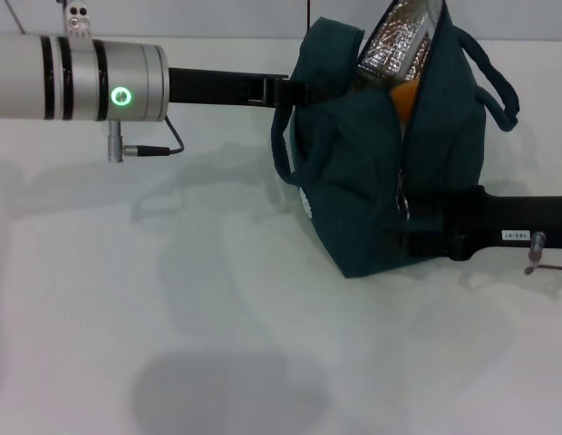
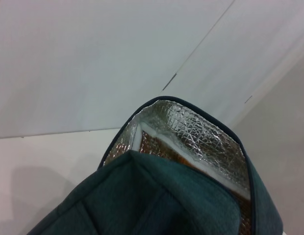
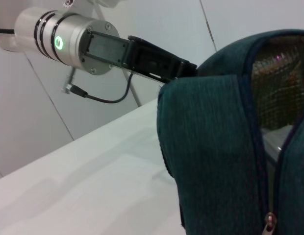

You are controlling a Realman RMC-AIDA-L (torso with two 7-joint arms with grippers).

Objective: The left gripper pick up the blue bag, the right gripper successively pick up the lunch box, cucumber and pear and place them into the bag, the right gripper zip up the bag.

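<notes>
**Blue bag held upright, half zipped**

Nearest to us in the head view, the white surface (image 1: 218,344) lies bare at 6 o'clock. Farther in, at 3 o'clock, our right pincer (image 1: 417,222) presses against the lower front of the blue bag (image 1: 353,181), beside the metal zipper pull (image 1: 403,204); its fingers are open. The bag stands upright at about 1 o'clock, its base on the surface, its top gaping to show silver lining (image 1: 399,41) and an orange patch, the pear (image 1: 405,98), just below. Farthest back, our left pincer (image 1: 295,91) reaches in from 10 o'clock to the bag's upper edge; its fingers are hidden by the fabric.
</notes>
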